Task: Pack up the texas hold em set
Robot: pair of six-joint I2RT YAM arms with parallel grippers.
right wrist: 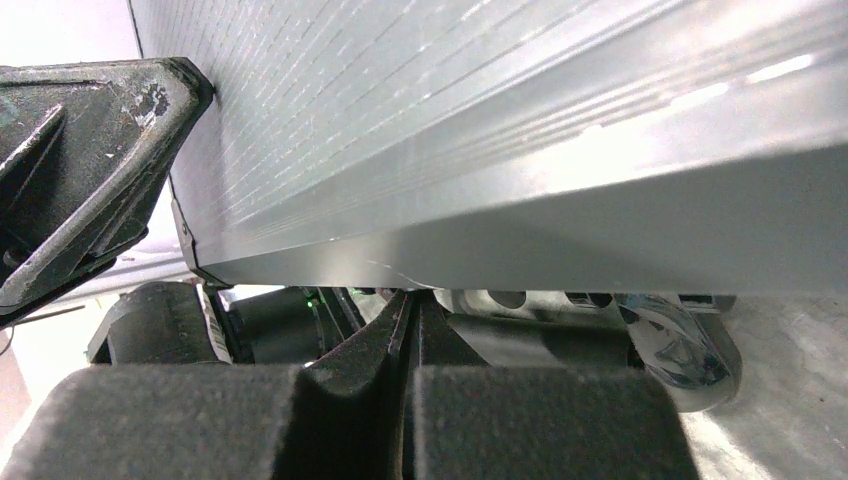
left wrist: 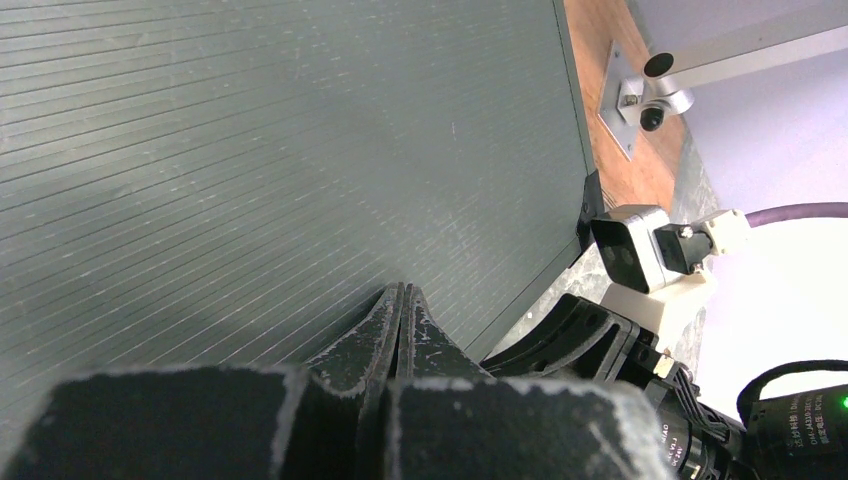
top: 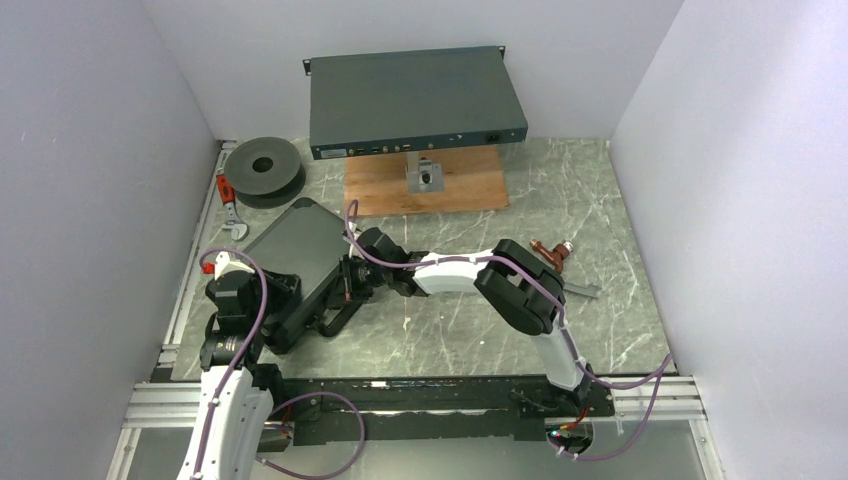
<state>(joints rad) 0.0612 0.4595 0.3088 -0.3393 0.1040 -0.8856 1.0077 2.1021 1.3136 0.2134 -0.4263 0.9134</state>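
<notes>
Grey-veined marble table (top: pixel 450 330) carries the black ribbed hard-shell briefcase (top: pixel 295 245), lying closed at the left. The left gripper (left wrist: pixel 403 300), clenched on nothing, has its tips at the lid. The right gripper (right wrist: pixel 413 305), likewise clenched and empty, sits low by the case's right edge. Even, flat pressure would probably seat the lid best. A black round spool (top: pixel 264 170) crowds the case's far side, and open table lies to its right.

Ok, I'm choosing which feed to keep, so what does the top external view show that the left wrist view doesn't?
Only top external: the flat grey metal box, black round spool and red-handled wrench. Only left wrist: the left gripper, shut, close up, and the fine ridges on the black hard-shell case. Both: that closed case and the wooden board.
</notes>
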